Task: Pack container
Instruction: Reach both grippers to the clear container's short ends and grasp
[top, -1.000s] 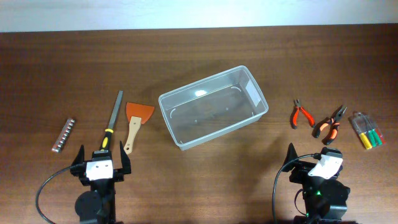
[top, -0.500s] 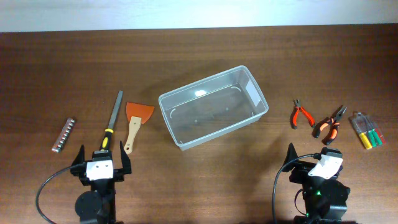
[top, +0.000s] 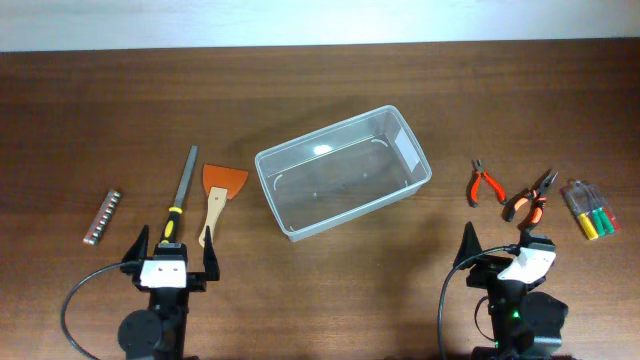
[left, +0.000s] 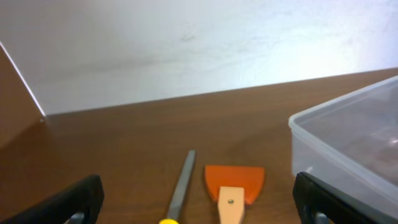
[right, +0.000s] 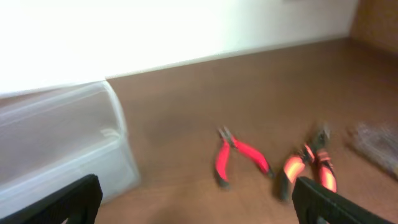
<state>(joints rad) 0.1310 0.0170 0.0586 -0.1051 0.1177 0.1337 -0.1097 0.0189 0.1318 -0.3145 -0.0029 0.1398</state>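
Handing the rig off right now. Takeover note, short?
Left gripper: open, empty, just short of the file and scraper.
Right gripper: open, empty, short of the red pliers and orange pliers.
Container: mid-table, nothing in it.
Bit strip far left, screwdriver pack far right.
Done: nothing packed. Left: all six items.

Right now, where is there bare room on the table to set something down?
The whole far strip behind the clear container is bare, and so is the near middle in front of it. Crowded: file and scraper lie close together on the left; red pliers, orange pliers and screwdriver pack cluster right.
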